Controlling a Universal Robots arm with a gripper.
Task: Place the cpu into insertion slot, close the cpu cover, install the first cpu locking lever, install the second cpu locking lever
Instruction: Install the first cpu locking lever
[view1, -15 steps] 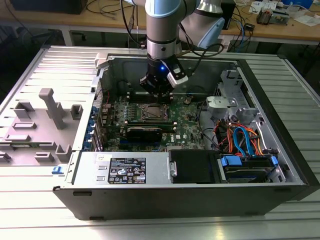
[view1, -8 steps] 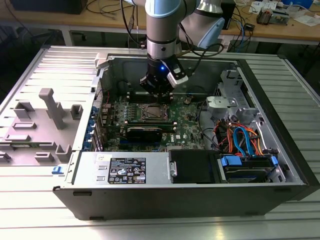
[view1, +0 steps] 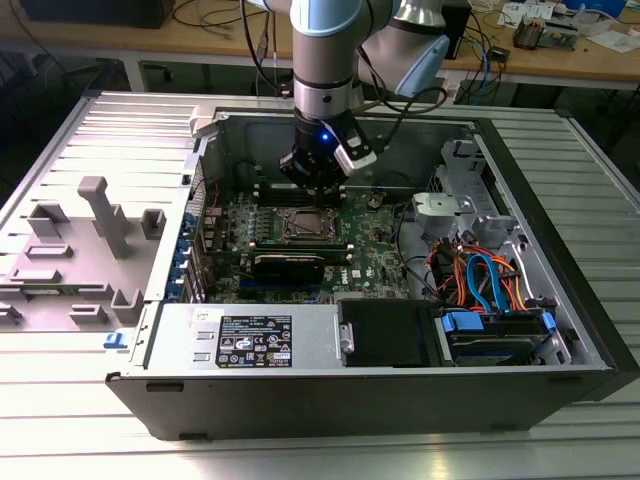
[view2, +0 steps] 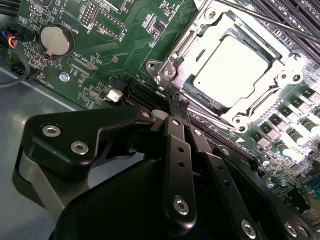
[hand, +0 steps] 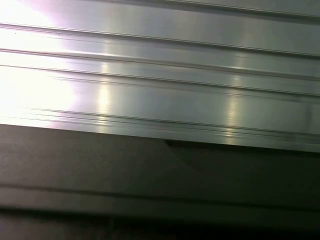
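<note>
The cpu (view2: 231, 69), a flat square chip with a pale silver top, lies in the insertion slot (view1: 308, 225) on the green motherboard. The silver cpu cover (view2: 172, 56) lies flat around it, with the chip showing through its window. A thin metal lever rod (view2: 270, 19) runs along the far side of the socket. My gripper (view2: 178, 102) hangs just over the socket's near corner, its black fingers (view2: 173, 131) pressed together with nothing between them. In the exterior view the gripper (view1: 315, 188) stands upright right behind the socket, inside the open computer case.
The case wall (view1: 420, 110) rises behind the arm. Long black memory slots (view2: 292, 15) flank the socket, and a coin battery (view2: 53, 41) sits on the board. A drive bay with orange and blue cables (view1: 480, 280) fills the exterior view's right. Ribbed aluminium table (hand: 160, 75) surrounds the case.
</note>
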